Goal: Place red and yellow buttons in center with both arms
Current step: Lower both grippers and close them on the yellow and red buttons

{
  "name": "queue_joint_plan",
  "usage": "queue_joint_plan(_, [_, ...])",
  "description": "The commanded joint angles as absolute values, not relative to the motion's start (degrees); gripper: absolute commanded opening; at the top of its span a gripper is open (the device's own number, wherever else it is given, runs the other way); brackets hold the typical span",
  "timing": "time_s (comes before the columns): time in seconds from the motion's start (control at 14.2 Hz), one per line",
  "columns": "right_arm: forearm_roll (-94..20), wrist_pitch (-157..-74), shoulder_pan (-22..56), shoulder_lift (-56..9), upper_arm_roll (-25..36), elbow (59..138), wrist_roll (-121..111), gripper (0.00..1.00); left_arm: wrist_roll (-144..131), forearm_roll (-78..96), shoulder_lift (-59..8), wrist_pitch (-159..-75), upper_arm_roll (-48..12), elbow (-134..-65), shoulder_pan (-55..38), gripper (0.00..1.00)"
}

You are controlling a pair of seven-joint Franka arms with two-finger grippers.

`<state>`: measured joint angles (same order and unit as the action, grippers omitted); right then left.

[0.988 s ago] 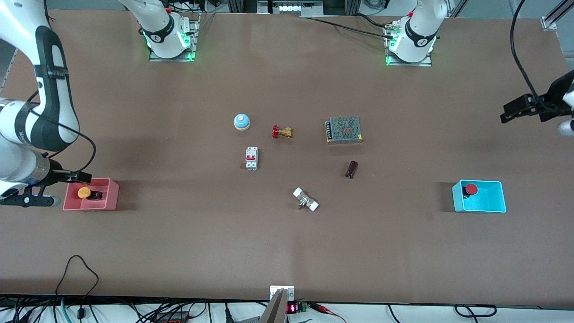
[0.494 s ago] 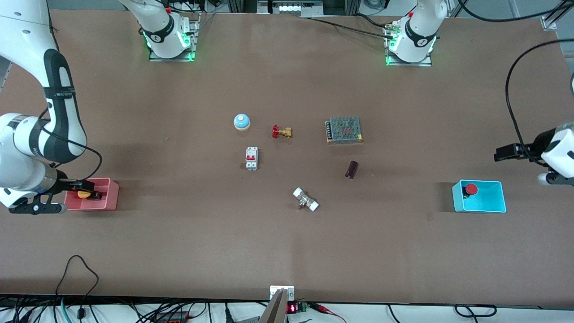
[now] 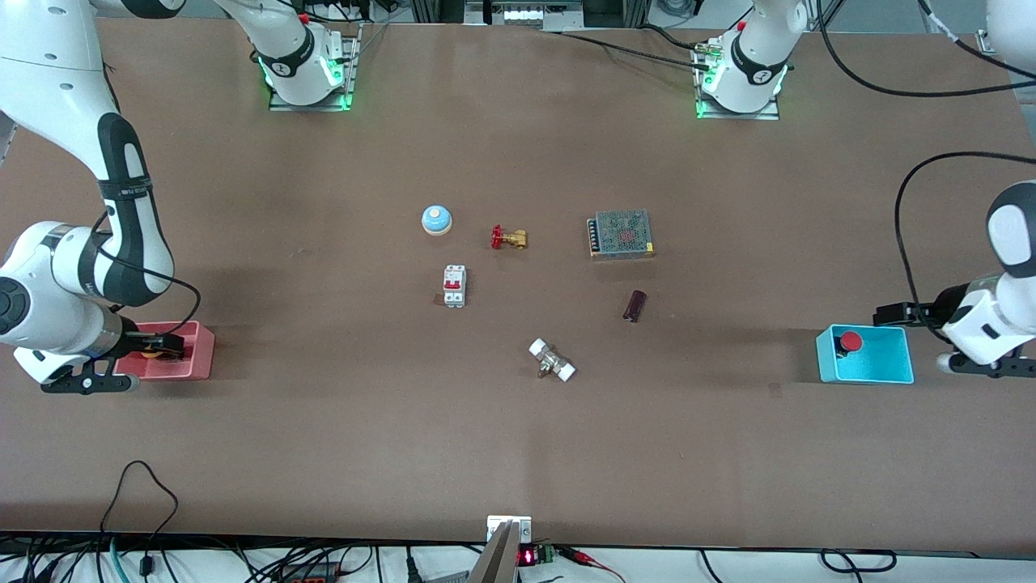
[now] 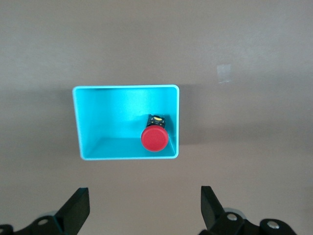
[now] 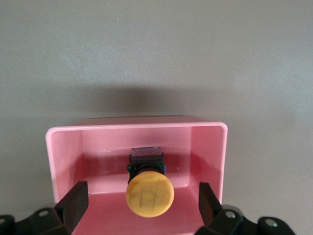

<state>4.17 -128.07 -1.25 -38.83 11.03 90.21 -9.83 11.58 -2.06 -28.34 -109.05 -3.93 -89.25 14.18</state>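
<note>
1. Carrying everything: brown table.
2. Sitting under the right gripper: pink bin.
3. Lying just beside the left gripper: blue bin.
4. Resting between both grippers: bell, valve, breaker, power supply.

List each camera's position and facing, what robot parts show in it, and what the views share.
Front view: high across the table, facing both bases; both arms show.
Left wrist view: on the left arm, looking down at the red button in the blue bin; left gripper open.
Right wrist view: on the right arm, over the yellow button in the pink bin; right gripper open.
Shared: each bin appears in front view too.
</note>
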Motion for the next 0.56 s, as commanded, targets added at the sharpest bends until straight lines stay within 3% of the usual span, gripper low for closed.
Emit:
queue_joint_plan(0.0, [3.34,-128.41,-2.28,-40.25,10.46,88.86,-12.12,1.00,11.78,-2.90,-32.51,-109.16,-4.13,-87.28,13.98,1.00])
queue_joint_plan(0.49, [3.52,-128.41,-2.64,-41.66,10.37,88.51,-15.38,1.00,11.78,-2.99,-37.35,-113.64,-4.13,-86.22,14.33,1.00])
